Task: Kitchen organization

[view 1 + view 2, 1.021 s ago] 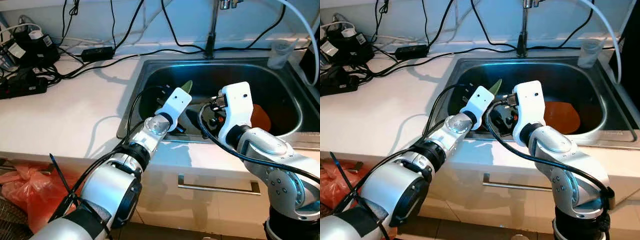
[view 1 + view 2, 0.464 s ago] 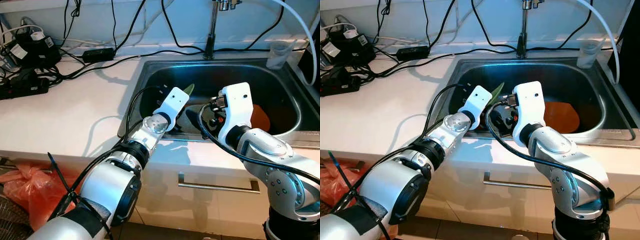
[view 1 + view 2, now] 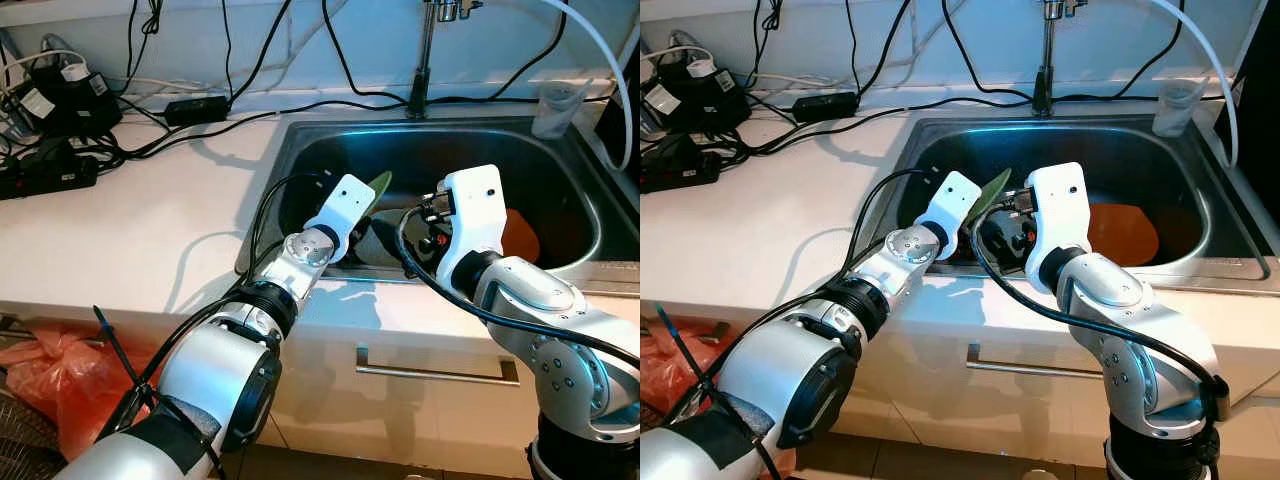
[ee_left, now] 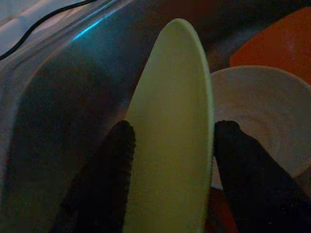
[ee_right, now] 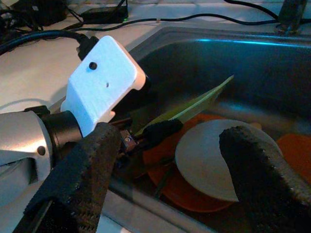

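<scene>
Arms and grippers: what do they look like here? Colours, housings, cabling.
Both arms are silver metal with black joint bands. Each wrist ends in a white, rounded rectangular housing. Loose black cables loop from forearm to wrist. The left gripper has two finely textured black fingers; the right gripper has two black fingers with a finely textured surface. The white left housing shows two small dark holes.

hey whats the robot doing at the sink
It is clearing dishes from the sink. The left end effector grips a green plate by its edge, tilted up above a white plate and orange plates lying in the basin. The right end effector is open, just beside it and holding nothing.
</scene>
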Motion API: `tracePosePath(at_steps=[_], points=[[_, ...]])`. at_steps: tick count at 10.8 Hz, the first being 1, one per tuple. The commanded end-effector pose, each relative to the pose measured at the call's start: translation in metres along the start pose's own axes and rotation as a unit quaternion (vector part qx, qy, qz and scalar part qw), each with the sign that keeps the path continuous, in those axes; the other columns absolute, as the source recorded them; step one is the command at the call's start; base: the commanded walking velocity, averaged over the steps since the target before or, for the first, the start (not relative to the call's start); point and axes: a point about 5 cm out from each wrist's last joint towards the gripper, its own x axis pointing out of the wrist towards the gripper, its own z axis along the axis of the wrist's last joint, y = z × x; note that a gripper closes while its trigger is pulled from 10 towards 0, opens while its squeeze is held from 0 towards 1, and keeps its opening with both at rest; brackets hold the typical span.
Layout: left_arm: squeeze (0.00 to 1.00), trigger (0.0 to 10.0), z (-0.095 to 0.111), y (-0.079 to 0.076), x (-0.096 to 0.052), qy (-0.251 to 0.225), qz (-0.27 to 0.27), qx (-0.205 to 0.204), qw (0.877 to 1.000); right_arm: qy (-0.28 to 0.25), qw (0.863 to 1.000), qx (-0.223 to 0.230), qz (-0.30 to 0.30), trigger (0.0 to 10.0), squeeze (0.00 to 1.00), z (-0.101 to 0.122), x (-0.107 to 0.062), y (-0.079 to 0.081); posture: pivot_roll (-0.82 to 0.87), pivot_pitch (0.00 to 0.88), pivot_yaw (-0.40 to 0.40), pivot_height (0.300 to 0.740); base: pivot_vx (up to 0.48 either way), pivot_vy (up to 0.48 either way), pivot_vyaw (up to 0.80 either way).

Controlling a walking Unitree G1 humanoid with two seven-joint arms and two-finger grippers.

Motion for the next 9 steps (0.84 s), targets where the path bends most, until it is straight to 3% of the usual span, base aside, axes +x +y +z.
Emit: tracePosePath(at_steps=[1,5,9], points=[[1.00,10.0,-0.003,0.011,-0.001,0.014,0.014,-0.017,1.000,-0.002,1.000,0.000,0.000,10.0,0.00,0.000,0.000,0.001,-0.39,0.000,0.128,0.740,0.000,0.000,0.00],[1.00,10.0,0.013,0.027,-0.001,0.001,0.037,-0.085,0.996,-0.005,1.000,0.002,0.003,10.0,0.00,0.000,0.003,0.001,-0.36,0.000,0.129,0.740,0.000,0.000,0.00],[1.00,10.0,0.024,0.040,-0.002,-0.004,0.041,-0.101,0.994,-0.018,1.000,0.001,0.007,10.0,0.00,0.005,0.013,0.001,-0.33,0.000,0.142,0.740,0.000,0.000,0.00]])
